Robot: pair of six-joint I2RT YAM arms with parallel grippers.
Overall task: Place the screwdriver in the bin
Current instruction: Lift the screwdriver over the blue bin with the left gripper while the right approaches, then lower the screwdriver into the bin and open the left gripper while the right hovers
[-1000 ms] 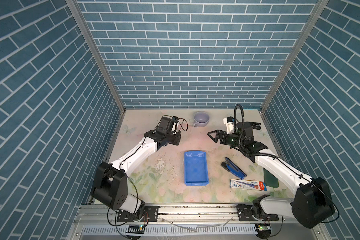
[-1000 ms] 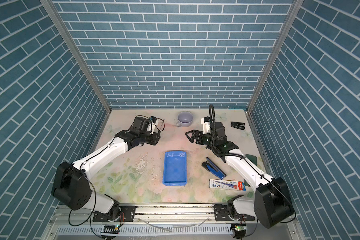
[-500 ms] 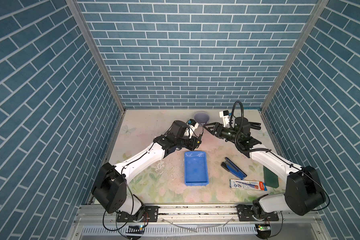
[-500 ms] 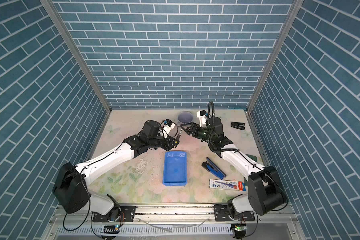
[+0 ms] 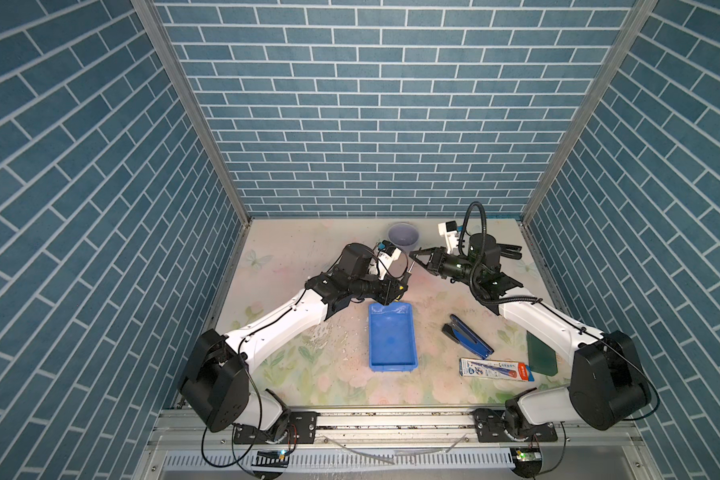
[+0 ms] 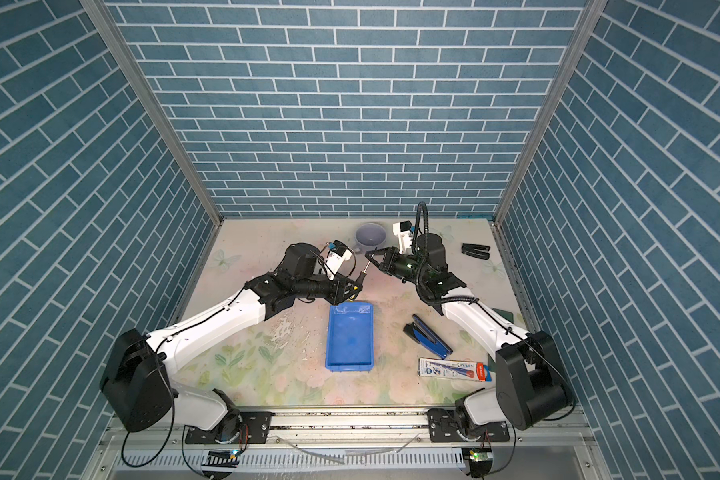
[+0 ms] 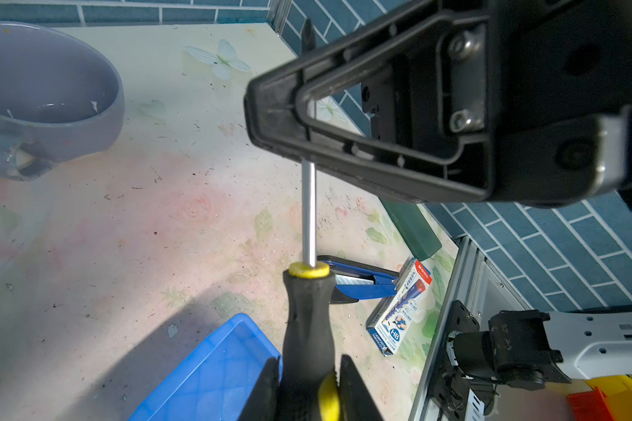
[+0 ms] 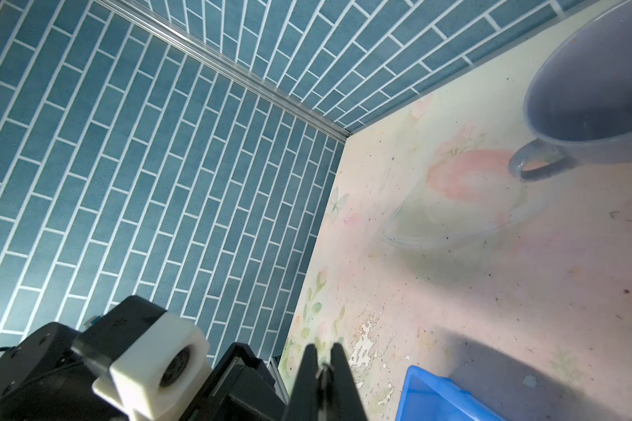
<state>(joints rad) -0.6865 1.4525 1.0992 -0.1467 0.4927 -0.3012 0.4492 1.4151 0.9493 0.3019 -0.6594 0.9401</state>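
Screwdriver (image 7: pixel 309 320) hangs in the air just beyond the far end of the bin (image 5: pixel 391 340), not inside it. My left gripper (image 7: pixel 309 366) is clamped on the black handle, and the frame edge cuts off the butt end in the left wrist view. The shaft runs up to my right gripper (image 8: pixel 323 359), whose jaws are pinched tight on it near the tip. That gripper hides a stretch of shaft in the left wrist view; the tip pokes out beyond it. From the right wrist I see only a sliver of metal in the pinch. In both top views the screwdriver is tiny and hard to trace. A cup (image 5: pixel 403 237) stands near, partly cropped in both wrist views.
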